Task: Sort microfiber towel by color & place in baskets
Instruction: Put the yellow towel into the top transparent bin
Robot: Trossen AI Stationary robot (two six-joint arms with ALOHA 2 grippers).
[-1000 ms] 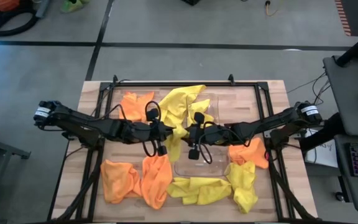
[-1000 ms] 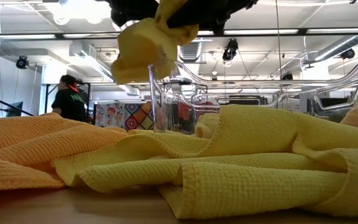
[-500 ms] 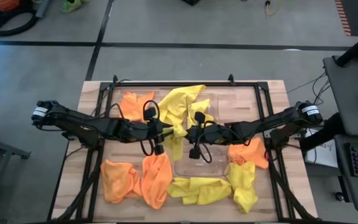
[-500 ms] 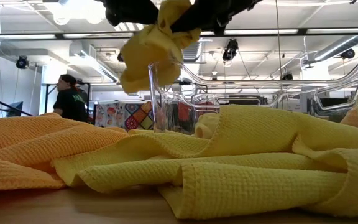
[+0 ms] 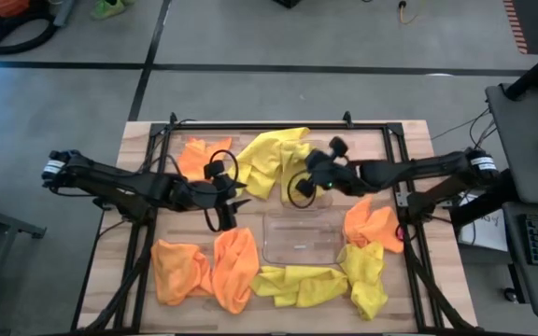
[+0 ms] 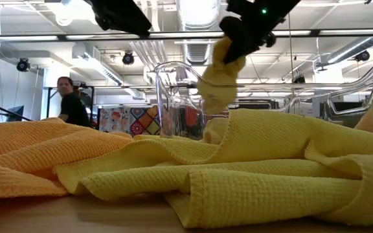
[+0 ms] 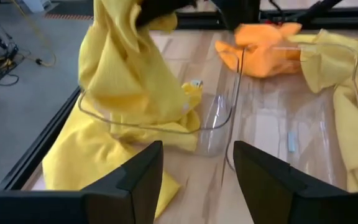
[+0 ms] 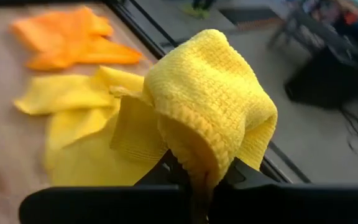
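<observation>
A yellow microfiber towel (image 5: 271, 159) hangs from my right gripper (image 5: 304, 177), which is shut on it above the far basket (image 7: 216, 127). Other yellow cloth lies in that basket and spills over its far wall onto the table. My left gripper (image 7: 197, 186) stands open and holds nothing, left of the baskets and above the table. The near basket (image 5: 302, 241) has nothing in it. In the low view the held towel (image 6: 217, 84) dangles below the right gripper (image 6: 238, 35). My right gripper pinches a bunched fold of the yellow towel (image 8: 207, 124) between its two fingers, with the cloth humped over the fingertips and hiding them. The towel hangs slack below the gripper, and its lower end (image 7: 104, 155) hangs free over the far basket.
Orange towels lie at the far left (image 5: 204, 154), near left (image 5: 180, 271) (image 5: 234, 266) and right (image 5: 372, 224). Yellow towels lie along the near edge (image 5: 297, 283) (image 5: 367, 275). A black frame (image 5: 148, 187) borders the table. A person (image 6: 70, 100) stands in the room beyond.
My left gripper has opened, let go of the yellow towel and drawn back toward the table's left edge. My right gripper has shut on the towel and carried it toward the far right, over the far basket, so the towel now hangs from it alone.
</observation>
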